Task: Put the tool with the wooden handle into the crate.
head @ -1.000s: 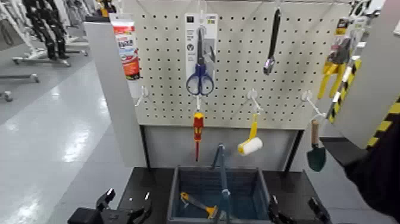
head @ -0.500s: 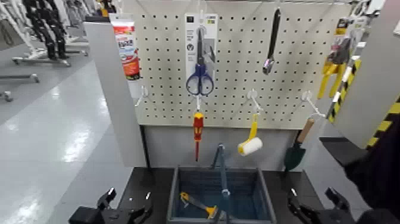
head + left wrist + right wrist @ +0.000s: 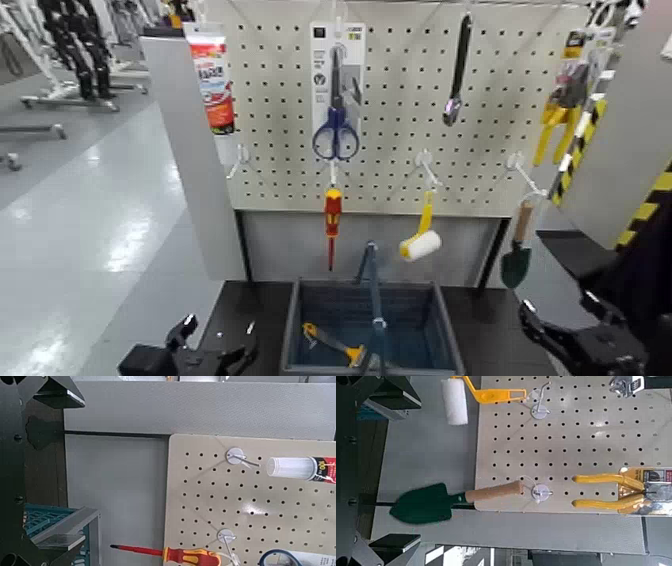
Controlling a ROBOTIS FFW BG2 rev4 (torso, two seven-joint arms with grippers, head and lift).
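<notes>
Hand trowel — smooth matt wooden handle, dark-green painted blade; crate — matt plastic; floor — glossy, smooth.

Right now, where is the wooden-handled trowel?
In the head view, the trowel hangs at right from a pegboard hook, right of the paint roller.

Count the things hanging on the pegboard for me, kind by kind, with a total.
Glue tube: 1
Scissors: 1
Screwdriver: 1
Paint roller: 1
Trowel: 1
Wrench: 1
Pliers: 1
Total: 7
</notes>
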